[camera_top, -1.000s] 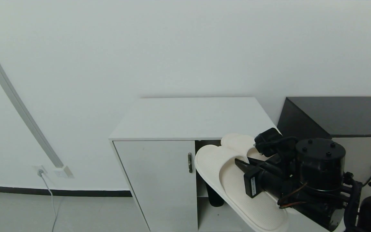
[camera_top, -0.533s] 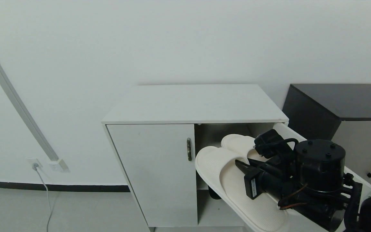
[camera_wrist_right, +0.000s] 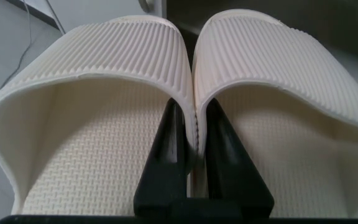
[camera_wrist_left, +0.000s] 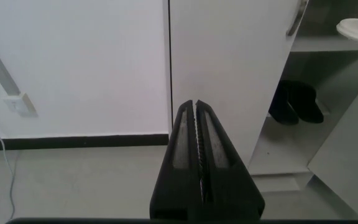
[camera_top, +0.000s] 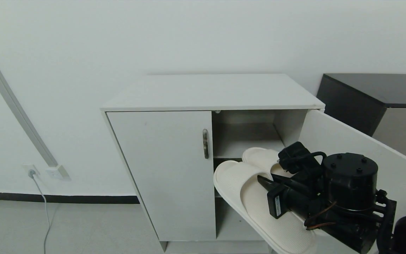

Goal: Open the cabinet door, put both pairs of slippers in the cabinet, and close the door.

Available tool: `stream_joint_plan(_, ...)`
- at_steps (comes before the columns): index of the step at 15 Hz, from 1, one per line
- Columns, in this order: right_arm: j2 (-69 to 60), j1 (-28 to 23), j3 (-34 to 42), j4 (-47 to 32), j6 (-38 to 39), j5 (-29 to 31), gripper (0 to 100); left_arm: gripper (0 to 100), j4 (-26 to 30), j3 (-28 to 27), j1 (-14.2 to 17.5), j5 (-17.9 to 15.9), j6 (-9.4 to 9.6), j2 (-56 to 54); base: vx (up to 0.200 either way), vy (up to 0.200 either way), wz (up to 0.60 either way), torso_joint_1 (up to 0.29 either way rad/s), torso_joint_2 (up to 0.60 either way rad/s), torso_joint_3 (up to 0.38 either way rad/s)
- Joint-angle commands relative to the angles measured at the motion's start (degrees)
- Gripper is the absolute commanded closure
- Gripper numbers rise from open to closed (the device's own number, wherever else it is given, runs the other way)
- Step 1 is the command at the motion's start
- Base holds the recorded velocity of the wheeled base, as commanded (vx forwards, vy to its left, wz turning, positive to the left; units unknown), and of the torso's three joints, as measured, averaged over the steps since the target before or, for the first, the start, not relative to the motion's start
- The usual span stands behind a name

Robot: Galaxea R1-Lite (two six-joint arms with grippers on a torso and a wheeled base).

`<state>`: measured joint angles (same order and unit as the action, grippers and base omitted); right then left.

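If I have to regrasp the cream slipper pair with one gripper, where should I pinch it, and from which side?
Pinch the two touching inner walls of the cream slippers at the strap mouths, coming from the open heel end, with one of the fingers inside each slipper, as the right gripper does. With the slippers side by side, those walls make one thin ridge.

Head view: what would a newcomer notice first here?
The pair of cream slippers, pinched by their inner edges in the right gripper, is held before the cabinet's open right side. Next come its right door, standing wide open, and the dark shoes low inside.
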<state>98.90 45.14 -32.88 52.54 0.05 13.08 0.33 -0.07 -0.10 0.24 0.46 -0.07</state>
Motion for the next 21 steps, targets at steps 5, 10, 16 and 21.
stream_joint_plan(5, 0.2, 0.1, 0.0, 0.0, 0.0, 0.0, 100, 100, 0.0, 0.0, 0.0, 0.0, 0.06, 0.1, 0.000, 0.000, 0.00, -0.129, 0.46, 0.339)
stream_joint_plan(10, 0.1, 0.1, 0.0, 0.0, 0.0, 0.0, 100, 100, 0.0, 0.0, 0.0, 0.0, 0.06, 0.1, 0.000, 0.000, 0.00, -0.068, 0.45, 0.372)
stream_joint_plan(16, 0.1, 0.1, 1.1, 1.7, -0.1, 0.1, 100, 100, 0.0, 0.0, 0.0, 0.0, -0.02, 0.1, 0.000, 0.000, 0.00, -0.007, 0.16, 0.149)
stream_joint_plan(21, 0.7, 0.0, 1.1, 1.7, -0.6, 0.1, 100, 100, 0.0, 0.0, 0.0, 0.1, 0.06, 0.1, 0.000, 0.000, 0.00, -0.001, 0.06, 0.058)
